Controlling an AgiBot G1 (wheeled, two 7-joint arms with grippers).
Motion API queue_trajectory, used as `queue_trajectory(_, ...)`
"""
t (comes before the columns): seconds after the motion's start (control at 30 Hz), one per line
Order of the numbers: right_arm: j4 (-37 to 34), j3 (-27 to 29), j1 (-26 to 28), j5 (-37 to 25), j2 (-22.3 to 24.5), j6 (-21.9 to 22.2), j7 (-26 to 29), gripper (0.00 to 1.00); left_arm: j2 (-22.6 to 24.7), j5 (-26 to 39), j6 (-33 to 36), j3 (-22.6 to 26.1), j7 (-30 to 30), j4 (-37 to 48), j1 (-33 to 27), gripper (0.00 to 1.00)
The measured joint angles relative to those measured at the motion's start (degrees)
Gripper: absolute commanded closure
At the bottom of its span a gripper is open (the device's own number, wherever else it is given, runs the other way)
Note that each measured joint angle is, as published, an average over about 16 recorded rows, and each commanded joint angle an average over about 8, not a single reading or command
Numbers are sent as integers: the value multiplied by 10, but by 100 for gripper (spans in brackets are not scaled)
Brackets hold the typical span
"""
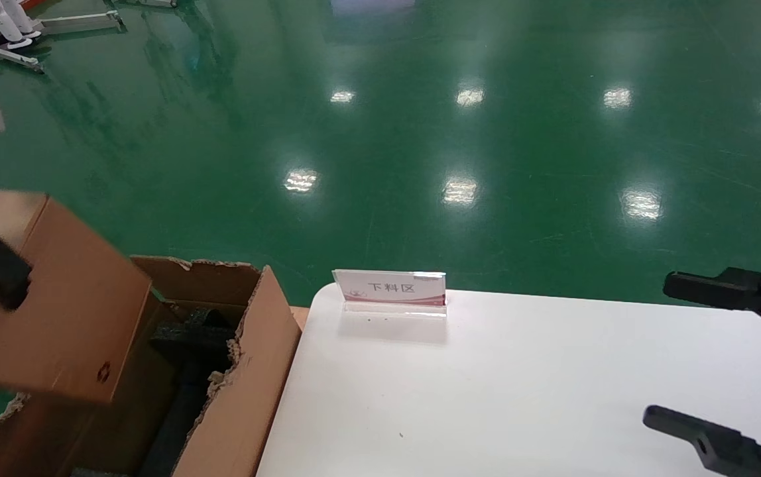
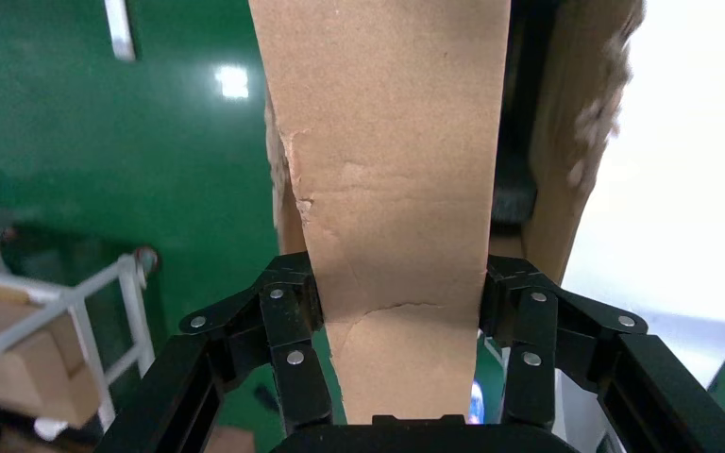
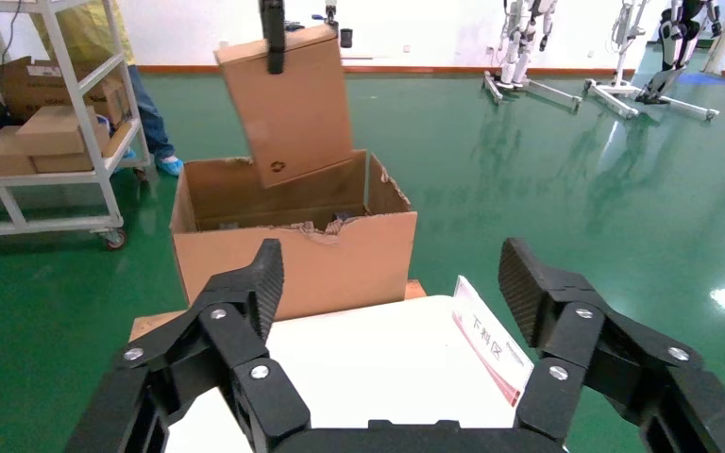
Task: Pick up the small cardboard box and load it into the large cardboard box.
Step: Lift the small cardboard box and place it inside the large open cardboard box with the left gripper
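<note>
The small cardboard box, plain and light brown, hangs tilted in the air above the left part of the large cardboard box. My left gripper is shut on the small cardboard box, its two fingers pressing opposite sides. The right wrist view shows the small cardboard box with its lower corner just over the open top of the ragged-edged large cardboard box. Black foam lies inside. My right gripper stands open over the white table's right side, holding nothing.
A white table stands right of the large carton, with a small upright sign at its far edge. In the right wrist view a metal shelf cart with cartons stands beyond the large carton. Glossy green floor lies all around.
</note>
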Motion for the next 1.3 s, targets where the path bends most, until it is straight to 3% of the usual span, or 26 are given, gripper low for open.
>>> queue_trajectory(0.5,0,0,0,0,0,0,0,0,-1,-63,0,93,75,32,41,100)
queue_trajectory(1.3,0,0,0,0,0,0,0,0,1,-142,-1,145,215,187,186,100)
